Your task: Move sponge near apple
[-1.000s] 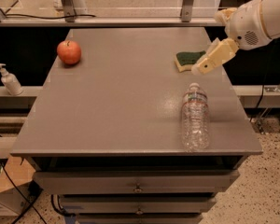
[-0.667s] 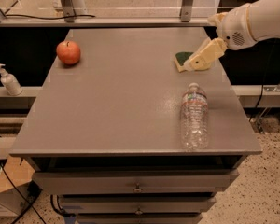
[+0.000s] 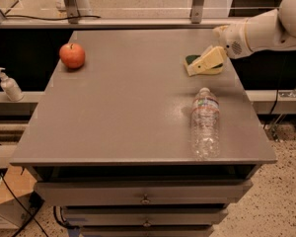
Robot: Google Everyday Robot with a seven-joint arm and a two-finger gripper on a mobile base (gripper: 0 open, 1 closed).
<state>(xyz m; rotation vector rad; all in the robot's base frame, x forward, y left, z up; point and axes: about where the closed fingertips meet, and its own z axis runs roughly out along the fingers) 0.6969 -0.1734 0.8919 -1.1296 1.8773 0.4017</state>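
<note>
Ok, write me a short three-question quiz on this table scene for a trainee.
1. True or false: the apple and the sponge sit on opposite sides of the table.
2. Multiple choice: where is the hand? A) over the apple B) at the sponge C) above the table's middle
3. Fill in: the plastic bottle lies on its ____.
Key: 1 true; 2 B; 3 side.

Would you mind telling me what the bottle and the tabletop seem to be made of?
Bottle: clear plastic, likely; see-through body, white cap. Tabletop: matte grey laminate or painted board, hard to tell; flat, faint sheen. The pincer is at the sponge, far right.
</note>
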